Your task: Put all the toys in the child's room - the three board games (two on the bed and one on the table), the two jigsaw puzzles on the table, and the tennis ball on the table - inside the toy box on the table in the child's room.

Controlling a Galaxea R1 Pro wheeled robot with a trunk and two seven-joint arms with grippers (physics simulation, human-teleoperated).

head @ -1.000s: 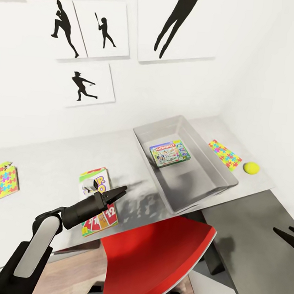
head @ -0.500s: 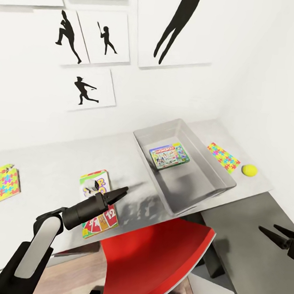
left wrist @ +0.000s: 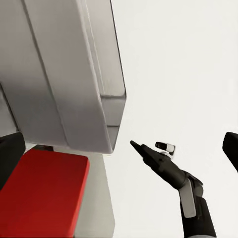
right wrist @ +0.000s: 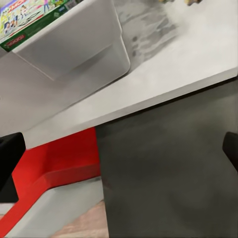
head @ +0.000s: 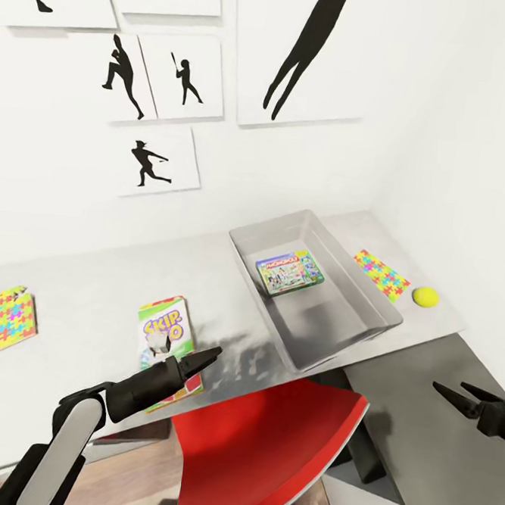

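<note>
A Monopoly game (head: 290, 271) lies in the grey bin (head: 352, 332); the left gripper (head: 191, 361), fingers apart and empty, partly hides a Skip-Bo box (head: 165, 323). The right gripper (head: 454, 394) is spread and empty.

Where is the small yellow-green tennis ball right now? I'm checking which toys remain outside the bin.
In the head view, the small yellow-green tennis ball sits on the pale grey table at its right end, beside a multicoloured jigsaw puzzle square.

On the desk (head: 90, 293), the toy box (head: 371, 292) holds one board game (head: 290, 271); a jigsaw puzzle (head: 380, 275) and the tennis ball (head: 425, 297) lie right of it.
</note>
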